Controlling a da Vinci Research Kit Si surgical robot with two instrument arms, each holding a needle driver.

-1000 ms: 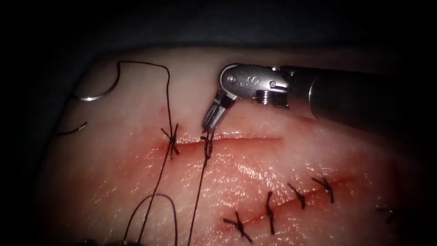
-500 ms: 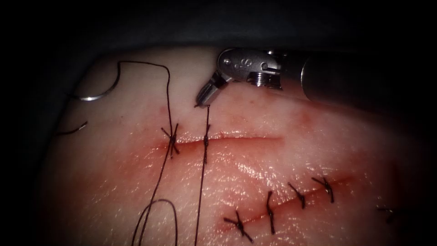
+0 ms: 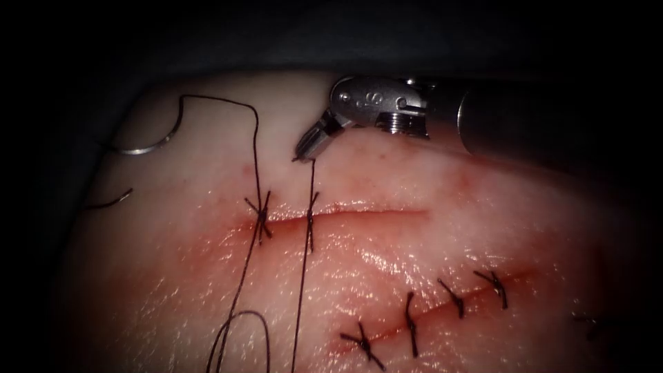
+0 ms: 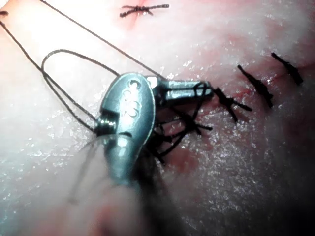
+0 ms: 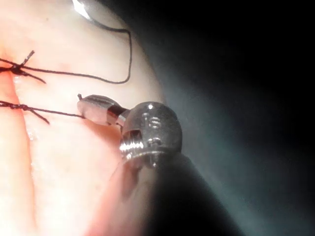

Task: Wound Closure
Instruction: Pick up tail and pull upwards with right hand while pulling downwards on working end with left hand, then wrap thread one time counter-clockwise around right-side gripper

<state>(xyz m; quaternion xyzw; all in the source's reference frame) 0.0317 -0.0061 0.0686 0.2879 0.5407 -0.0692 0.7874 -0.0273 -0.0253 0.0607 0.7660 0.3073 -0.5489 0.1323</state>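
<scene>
My right tool hangs just above the cut, jaws shut on the short end of the thread. That strand runs taut down through a knot on the cut and off the lower edge. In the right wrist view the same jaws pinch the thread leading to the knot. The curved needle lies free on the tissue at the far left, in no jaws. In the left wrist view my left tool is shut on the thread, with turns wound around the jaws.
A tied stitch sits left of the new knot, its long thread arching to the needle. A slack loop lies near the lower edge. A second, lower cut carries several finished stitches. A short cut thread piece lies at far left.
My right tool has risen away from the cut with the thread end. The strand went straight and taut, and the knot has drawn down small onto the cut.
</scene>
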